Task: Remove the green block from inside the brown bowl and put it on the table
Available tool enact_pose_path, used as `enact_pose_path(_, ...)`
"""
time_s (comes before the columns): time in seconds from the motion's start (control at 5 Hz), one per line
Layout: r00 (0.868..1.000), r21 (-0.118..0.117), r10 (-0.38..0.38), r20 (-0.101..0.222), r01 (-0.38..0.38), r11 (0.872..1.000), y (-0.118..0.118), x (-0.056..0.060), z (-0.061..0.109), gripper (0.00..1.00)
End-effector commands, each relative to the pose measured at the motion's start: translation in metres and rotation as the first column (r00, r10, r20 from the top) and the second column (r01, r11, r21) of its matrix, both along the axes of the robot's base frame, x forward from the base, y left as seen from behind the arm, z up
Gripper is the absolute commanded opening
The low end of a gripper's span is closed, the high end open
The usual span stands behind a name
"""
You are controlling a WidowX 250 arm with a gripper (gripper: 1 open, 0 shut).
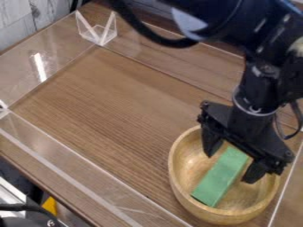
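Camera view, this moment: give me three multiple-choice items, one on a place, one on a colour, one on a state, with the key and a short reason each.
1. Where does the green block lie?
A. On the table beside the bowl
B. Inside the brown bowl
C. Against the acrylic wall

2. What colour is the block?
A. Red
B. Blue
C. Light green

3. How does the pincer stand?
A. Open, fingers either side of the block's upper end
B. Shut on the bowl's rim
C. Raised high, carrying the block

Key: 1 B, the block rests slanted within the bowl's rim, not on the table. 2 C, its surface is plain light green. 3 A, the two dark fingers are spread apart low in the bowl, and the block lies unlifted.
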State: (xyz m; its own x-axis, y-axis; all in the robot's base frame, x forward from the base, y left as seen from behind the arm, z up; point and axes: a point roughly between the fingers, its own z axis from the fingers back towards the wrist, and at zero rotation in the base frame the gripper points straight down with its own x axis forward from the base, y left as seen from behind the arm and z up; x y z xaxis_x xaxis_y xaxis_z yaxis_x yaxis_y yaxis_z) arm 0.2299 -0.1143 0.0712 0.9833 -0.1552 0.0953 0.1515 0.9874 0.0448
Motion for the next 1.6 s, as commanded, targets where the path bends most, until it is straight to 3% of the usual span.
enact_pose_path(0.0, 0.999, -0.002, 0.037, 0.021, -0.037, 0.999, -0.006, 0.002, 0.007, 1.0)
enact_pose_path(0.2, 0.998, 0.003, 0.067, 0.019, -0.067, 0.998, -0.013, 0.001, 0.01, 1.0)
enact_pose_path(0.6, 0.988, 0.014, 0.156, 0.015, -0.156, 0.988, 0.016, 0.001, -0.006, 1.0)
enact_pose_path(1.0, 0.993, 0.021, 0.115, 0.012, -0.115, 0.993, 0.012, 0.0, 0.0, 1.0)
enact_pose_path(1.4, 0.977, 0.025, 0.211, 0.009, -0.212, 0.977, 0.017, 0.003, -0.005, 1.0)
